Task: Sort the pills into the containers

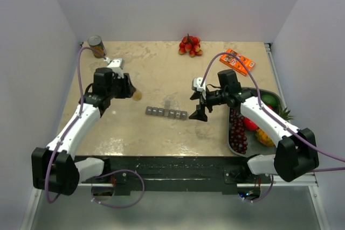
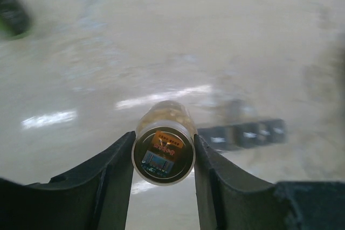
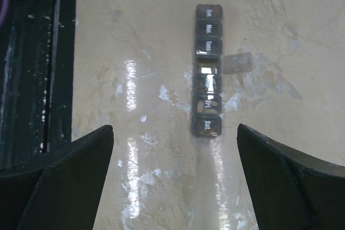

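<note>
Pinching a small amber pill bottle [image 2: 163, 152] by its sides in the left jaws, round end turned toward the wrist camera. Holding it on its side and, seemingly, clear of the beige surface [image 1: 161, 68], probably for carrying across and tipping pills out. Sitting just off the back-left end of the grey organiser strip [image 1: 166, 113], not yet over any compartment. Resting that strip flat mid-surface, running left to right between the two arms, within reach of both. Hovering the right jaws spread wide and empty just beside the strip's right end, lined up along its row, likely for steadying it or working a lid. Showing one lid flap [image 3: 237, 63] swung open about midway along, perhaps readying that compartment for filling. Struggling against glare in the right wrist view, so not telling whether any pills are lying inside.
</note>
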You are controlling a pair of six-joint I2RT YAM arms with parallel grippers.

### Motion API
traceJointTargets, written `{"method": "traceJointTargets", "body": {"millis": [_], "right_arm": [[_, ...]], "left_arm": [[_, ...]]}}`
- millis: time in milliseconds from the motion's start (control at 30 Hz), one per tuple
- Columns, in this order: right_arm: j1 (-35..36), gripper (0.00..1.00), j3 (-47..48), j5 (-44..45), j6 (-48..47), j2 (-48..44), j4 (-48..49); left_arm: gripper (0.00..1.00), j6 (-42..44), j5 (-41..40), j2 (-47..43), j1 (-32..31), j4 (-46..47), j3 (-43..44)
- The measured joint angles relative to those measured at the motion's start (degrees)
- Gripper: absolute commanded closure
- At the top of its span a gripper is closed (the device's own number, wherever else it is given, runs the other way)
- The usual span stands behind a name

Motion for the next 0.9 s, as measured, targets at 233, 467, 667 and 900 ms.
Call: {"method": "traceJointTargets", "body": {"millis": [233, 467, 667, 900], "right_arm": [[1.2, 0.01, -0.8, -5.9, 0.0, -0.1, 0.3], [1.2, 0.01, -2.8, -7.0, 5.6, -0.5, 5.8], [1.5, 0.02, -3.2, -7.8, 7.9, 1.2, 8.0], [3.9, 0.37, -3.3, -8.9, 9.3, 4.8, 8.5]], "left_arm": [[1.0, -10.9, 17.0, -4.2, -17.2, 13.9, -6.6], [1.0, -18.9, 19.0, 3.2, -28.2, 23.7, -8.4], [1.0, -22.9, 18.3, 4.7, -30.9, 28.6, -8.4], [1.0, -25.9, 17.0, 4.7, -30.9, 32.2, -8.4]]}}
